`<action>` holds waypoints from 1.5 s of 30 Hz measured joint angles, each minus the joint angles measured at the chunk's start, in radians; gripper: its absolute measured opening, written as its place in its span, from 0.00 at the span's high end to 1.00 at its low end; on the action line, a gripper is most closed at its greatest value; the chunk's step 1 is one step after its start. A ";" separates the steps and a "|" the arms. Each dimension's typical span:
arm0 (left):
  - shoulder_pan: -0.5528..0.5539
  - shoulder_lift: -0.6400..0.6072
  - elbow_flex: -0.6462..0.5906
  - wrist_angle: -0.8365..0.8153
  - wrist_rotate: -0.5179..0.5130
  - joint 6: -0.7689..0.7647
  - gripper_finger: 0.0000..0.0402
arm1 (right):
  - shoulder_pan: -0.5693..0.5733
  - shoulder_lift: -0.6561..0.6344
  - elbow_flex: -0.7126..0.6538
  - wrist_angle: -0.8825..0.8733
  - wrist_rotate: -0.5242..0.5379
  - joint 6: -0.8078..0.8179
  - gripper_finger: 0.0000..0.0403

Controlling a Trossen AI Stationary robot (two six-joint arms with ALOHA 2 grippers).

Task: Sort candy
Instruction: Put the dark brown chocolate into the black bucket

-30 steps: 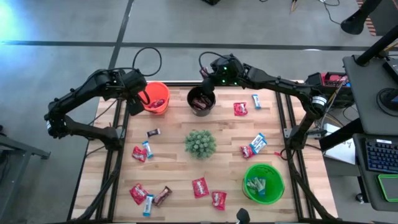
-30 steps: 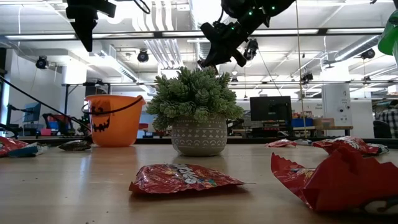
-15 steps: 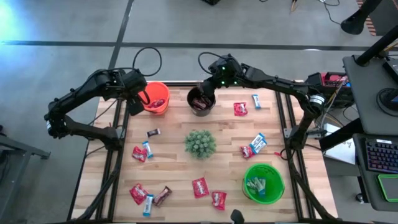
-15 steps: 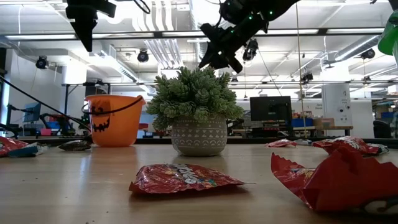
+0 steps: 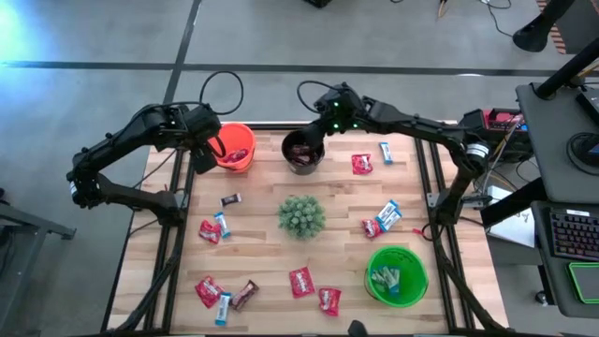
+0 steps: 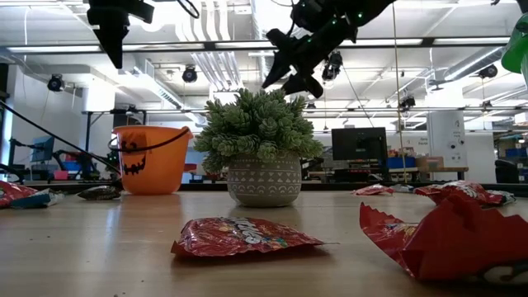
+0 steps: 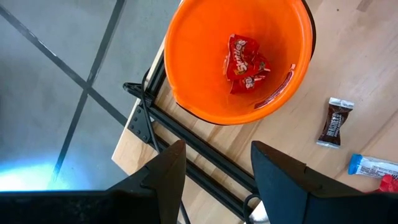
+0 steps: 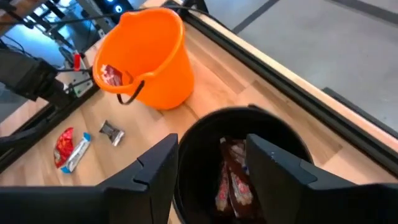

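Sorting is partly done. The bench (image 5: pixel 257 267) carries three buckets, each already holding some candy. The orange bucket (image 7: pixel 239 56) holds red packets; it lies just ahead of the left gripper (image 7: pixel 214 171), whose fingers stand apart and empty above the bench edge. The black bucket (image 8: pixel 242 162) holds dark brown packets; it sits directly beneath and ahead of the right gripper (image 8: pixel 208 168), whose fingers are parted with nothing between them. The green bucket (image 5: pixel 396 274), well away from both sets of fingers, holds light blue and white pieces.

Most of the work remains, by my judgement. Loose candy (image 5: pixel 301 281) is scattered across the bench around the plant (image 5: pixel 301 215): red, blue-and-white and brown pieces, about a dozen, none within reach of either pair of fingers as they stand. A brown piece (image 7: pixel 331 121) and a blue-and-white piece (image 7: pixel 373 165) lie nearest the left fingers, on the near side of the orange bucket.
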 joint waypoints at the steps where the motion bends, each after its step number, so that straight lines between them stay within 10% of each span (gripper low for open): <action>1: 0.000 0.000 0.000 0.000 0.000 0.000 0.59 | -0.001 -0.007 0.000 -0.014 -0.003 0.000 0.56; 23: -0.040 -0.152 -0.032 -0.017 0.409 -0.105 0.59 | -0.039 -0.219 0.000 -0.416 0.021 -0.150 0.56; 45: -0.174 -0.146 -0.529 0.351 0.499 -0.135 0.59 | -0.039 -0.237 0.000 -0.574 0.022 -0.163 0.56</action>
